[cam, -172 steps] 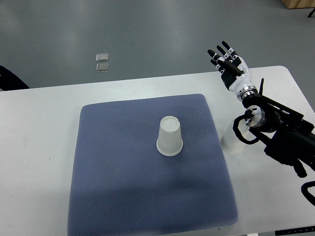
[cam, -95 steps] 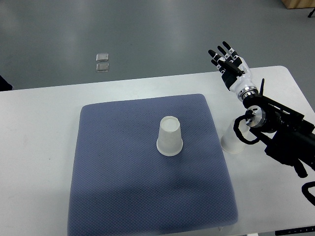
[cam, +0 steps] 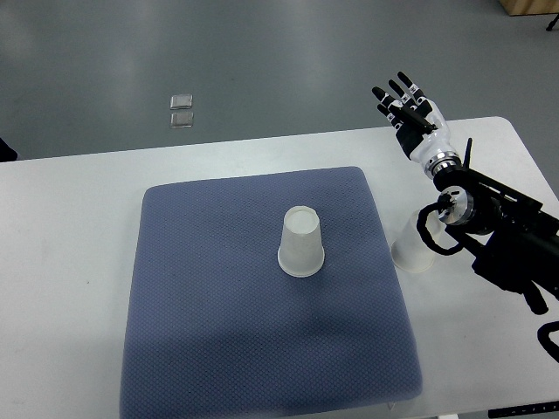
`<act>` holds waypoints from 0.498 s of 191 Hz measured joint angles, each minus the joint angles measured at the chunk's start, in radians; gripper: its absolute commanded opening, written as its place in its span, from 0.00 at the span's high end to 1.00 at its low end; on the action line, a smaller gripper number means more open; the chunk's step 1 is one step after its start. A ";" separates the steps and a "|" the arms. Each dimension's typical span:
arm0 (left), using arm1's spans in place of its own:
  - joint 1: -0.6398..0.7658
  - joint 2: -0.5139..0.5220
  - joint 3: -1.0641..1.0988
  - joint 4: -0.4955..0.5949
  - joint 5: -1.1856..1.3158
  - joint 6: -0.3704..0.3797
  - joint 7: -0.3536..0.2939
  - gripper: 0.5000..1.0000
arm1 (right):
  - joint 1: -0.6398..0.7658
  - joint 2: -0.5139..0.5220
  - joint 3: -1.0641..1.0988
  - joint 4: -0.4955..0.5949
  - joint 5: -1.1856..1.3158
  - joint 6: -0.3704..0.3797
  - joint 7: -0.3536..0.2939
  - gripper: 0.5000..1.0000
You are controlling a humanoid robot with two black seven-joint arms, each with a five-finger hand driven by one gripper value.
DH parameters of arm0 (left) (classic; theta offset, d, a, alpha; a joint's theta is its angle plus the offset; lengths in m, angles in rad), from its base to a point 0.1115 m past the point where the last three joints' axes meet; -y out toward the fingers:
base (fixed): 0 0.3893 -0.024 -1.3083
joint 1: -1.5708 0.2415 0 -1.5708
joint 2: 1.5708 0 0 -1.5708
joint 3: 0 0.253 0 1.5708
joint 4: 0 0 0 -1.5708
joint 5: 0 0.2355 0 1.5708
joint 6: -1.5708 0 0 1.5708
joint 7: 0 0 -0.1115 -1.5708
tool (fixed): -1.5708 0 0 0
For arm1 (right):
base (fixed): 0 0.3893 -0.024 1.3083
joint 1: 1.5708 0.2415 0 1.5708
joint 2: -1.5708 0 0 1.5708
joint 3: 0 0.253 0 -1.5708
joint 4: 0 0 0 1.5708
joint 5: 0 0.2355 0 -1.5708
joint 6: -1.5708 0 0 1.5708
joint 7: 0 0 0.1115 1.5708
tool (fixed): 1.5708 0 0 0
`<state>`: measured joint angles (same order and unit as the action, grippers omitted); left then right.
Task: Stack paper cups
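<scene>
One white paper cup [cam: 301,242] stands upside down near the middle of the blue-grey mat [cam: 218,332]. A second cup [cam: 410,250] stands upside down on the white table just right of the mat, partly hidden by my right forearm. My right hand [cam: 407,106] is open, fingers spread and pointing away, raised over the table's far edge well beyond that cup. It holds nothing. My left arm does not show.
The white table [cam: 70,262] ends close to the far side of my right hand and at the right. Two small clear squares [cam: 182,110] lie on the grey floor beyond the table.
My right hand and forearm have shifted slightly to the right. The dark shape at the left edge has drawn back. The cups have not moved.
</scene>
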<state>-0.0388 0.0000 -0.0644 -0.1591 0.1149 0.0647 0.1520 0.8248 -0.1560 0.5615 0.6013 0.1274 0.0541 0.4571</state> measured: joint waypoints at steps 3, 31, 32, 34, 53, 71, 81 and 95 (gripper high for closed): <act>0.000 0.000 0.000 0.000 0.000 0.000 0.000 0.00 | 0.000 -0.001 0.001 0.000 0.000 0.000 0.000 0.16; 0.000 0.000 0.000 0.000 0.000 0.000 0.000 0.00 | 0.002 -0.006 0.025 0.001 0.000 -0.003 0.000 0.16; 0.000 0.000 0.000 0.000 0.000 0.000 0.000 0.00 | 0.002 -0.006 0.025 0.001 0.000 -0.003 0.000 0.16; 0.000 0.000 0.000 0.000 0.000 0.000 0.000 0.00 | 0.002 -0.006 0.026 0.001 0.000 -0.003 0.000 0.16; 0.000 0.000 0.000 0.001 0.000 0.000 0.000 0.00 | 0.006 -0.009 0.031 0.002 0.000 -0.003 0.000 0.16; 0.000 0.000 0.000 0.001 0.000 0.000 0.000 0.00 | 0.017 -0.018 0.031 0.002 -0.003 -0.002 0.000 0.16; 0.000 0.000 0.000 0.001 0.000 0.000 0.000 0.00 | 0.019 -0.027 0.031 0.003 -0.006 -0.002 0.000 0.17; 0.000 0.000 0.000 0.001 0.000 0.000 0.000 0.00 | 0.023 -0.050 0.031 0.008 -0.012 -0.001 0.000 0.17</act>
<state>-0.0389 0.0000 -0.0644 -0.1580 0.1150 0.0647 0.1520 0.8475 -0.2057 0.5928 0.6097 0.1150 0.0528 0.4571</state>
